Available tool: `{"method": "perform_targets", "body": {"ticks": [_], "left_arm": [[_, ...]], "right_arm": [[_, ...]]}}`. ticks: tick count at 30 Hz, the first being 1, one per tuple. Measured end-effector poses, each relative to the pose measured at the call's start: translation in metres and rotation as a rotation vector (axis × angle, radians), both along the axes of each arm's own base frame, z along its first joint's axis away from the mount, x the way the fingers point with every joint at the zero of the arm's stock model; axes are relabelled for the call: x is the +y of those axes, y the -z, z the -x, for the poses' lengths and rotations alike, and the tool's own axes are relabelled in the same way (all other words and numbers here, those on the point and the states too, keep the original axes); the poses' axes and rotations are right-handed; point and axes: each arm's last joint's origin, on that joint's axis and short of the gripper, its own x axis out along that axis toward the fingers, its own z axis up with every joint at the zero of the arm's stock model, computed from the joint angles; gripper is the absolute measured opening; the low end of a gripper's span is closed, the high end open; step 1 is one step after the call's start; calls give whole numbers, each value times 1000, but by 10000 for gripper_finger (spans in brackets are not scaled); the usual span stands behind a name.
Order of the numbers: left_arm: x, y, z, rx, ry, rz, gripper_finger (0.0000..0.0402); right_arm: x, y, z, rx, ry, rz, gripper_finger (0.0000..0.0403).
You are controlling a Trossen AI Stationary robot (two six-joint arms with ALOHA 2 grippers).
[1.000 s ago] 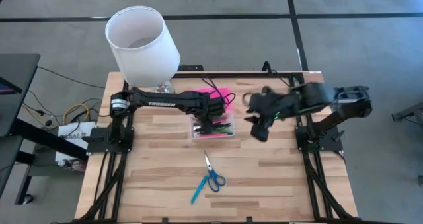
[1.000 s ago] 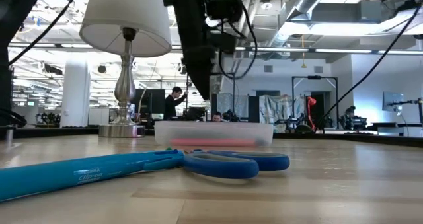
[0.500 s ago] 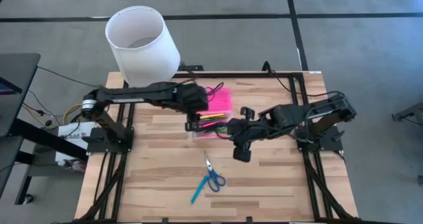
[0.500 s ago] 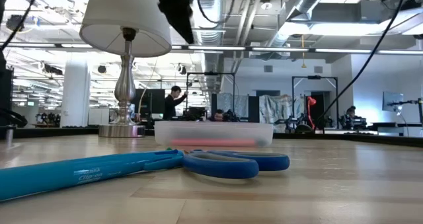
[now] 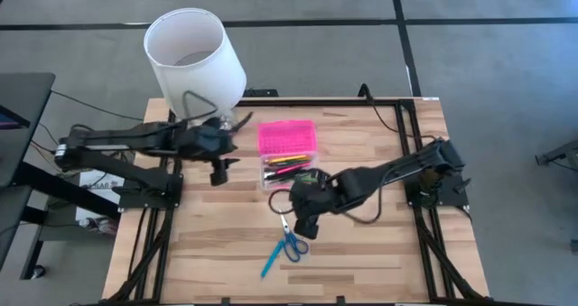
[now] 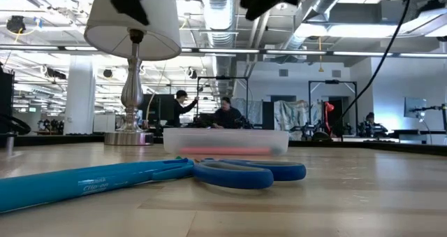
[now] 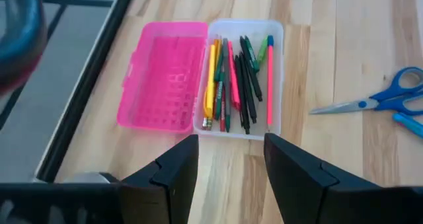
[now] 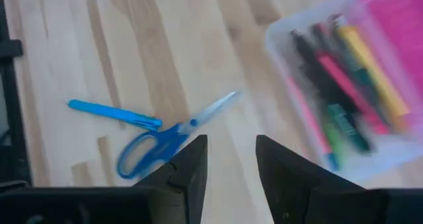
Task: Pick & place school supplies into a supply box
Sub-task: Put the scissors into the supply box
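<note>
Supply box (image 5: 289, 159) near the middle of the wooden table (image 5: 361, 261), its clear rectangular tray (image 7: 238, 78) open and its bright pink ribbed lid (image 7: 163, 75) folded flat alongside, on the far side from the scissors. In the tray, thin pens and pencils (image 7: 232, 82) in yellow, green, pink and dark colours lie parallel along its length. Blue-handled scissors (image 5: 290, 237) with pale metal blades rest on the planks apart from the box, toward the table's front edge; a blue pen (image 5: 270, 260) lies beside their handles, touching or nearly so.

Right gripper (image 5: 303, 225) hangs above the table between box and scissors, close to the blade tips; its two dark, blocky fingers (image 8: 185, 168) stand apart with nothing between them. Left gripper (image 5: 219, 169) is held off to the box's left, near the base of a white lamp (image 5: 195, 60) with a smooth drum shade; its fingers (image 7: 175, 168) are likewise spread and hold nothing, the box lying ahead of them.
</note>
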Motion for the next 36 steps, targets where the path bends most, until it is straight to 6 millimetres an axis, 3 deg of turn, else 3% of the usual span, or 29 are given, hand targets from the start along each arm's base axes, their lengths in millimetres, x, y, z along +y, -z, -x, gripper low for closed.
{"method": "perform_targets", "body": {"ticks": [8, 13, 22, 36], "left_arm": [[-7, 20, 50, -101, -55, 55, 167], [-9, 23, 65, -147, -57, 69, 167], [-8, 22, 71, -176, -48, 54, 167], [-8, 22, 71, -176, -45, 64, 167]], "right_arm": [[36, 39, -18, 28, 136, -178, 122], [49, 61, -22, 103, 254, -304, 122], [63, 87, -28, 153, 421, -407, 122], [87, 128, -34, 196, 463, -439, 150]]}}
